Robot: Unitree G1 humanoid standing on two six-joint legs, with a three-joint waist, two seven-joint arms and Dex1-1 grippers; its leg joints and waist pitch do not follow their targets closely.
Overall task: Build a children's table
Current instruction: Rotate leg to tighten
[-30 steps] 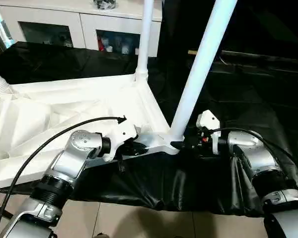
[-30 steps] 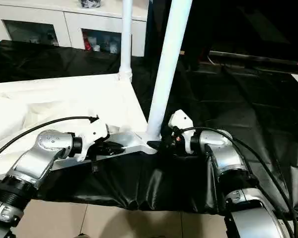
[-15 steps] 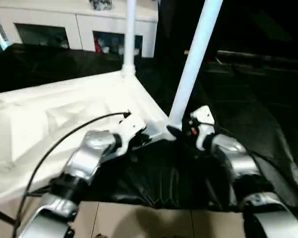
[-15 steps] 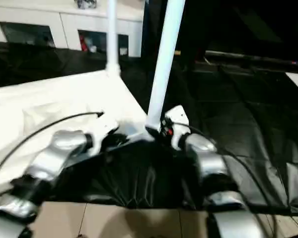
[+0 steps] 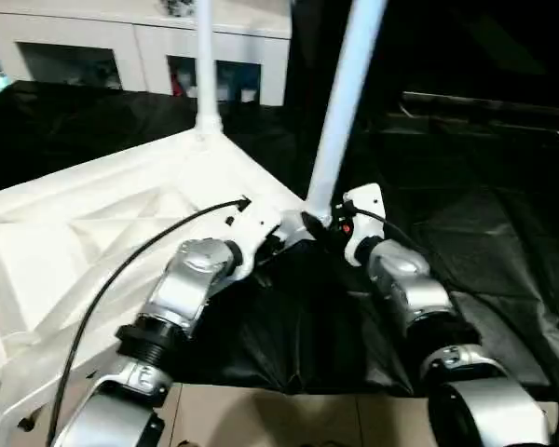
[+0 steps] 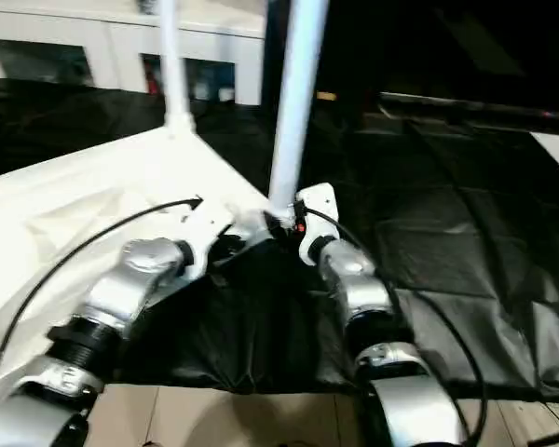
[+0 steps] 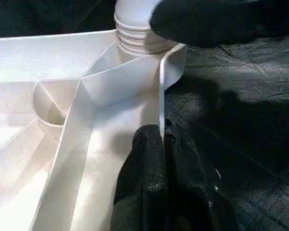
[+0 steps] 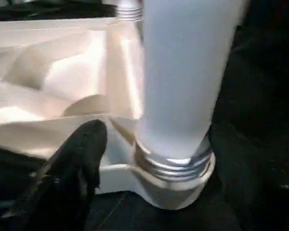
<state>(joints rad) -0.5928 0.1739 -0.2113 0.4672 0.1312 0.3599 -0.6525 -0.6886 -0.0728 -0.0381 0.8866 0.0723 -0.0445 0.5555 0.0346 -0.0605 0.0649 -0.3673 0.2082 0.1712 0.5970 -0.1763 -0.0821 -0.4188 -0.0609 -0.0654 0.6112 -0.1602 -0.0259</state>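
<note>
Left tool [image 7: 163, 144] clamped on tabletop [image 5: 93, 223] rim; right tool [image 5: 321, 226] apart beside the leg [image 5: 340, 102]

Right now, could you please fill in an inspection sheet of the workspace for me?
Surface: black sheet under the work.
Job's things: white tabletop lying ribbed side up; near leg standing in the corner socket, threads showing; far leg standing in another corner.
Clutter: nothing seen.
Grippers: left gripper shut on the tabletop's rim beside that socket; right gripper at the near leg's base, grip unclear.
Cables: black cable looping over the left arm.
Surroundings: white cabinet behind; tiled floor in front.
</note>
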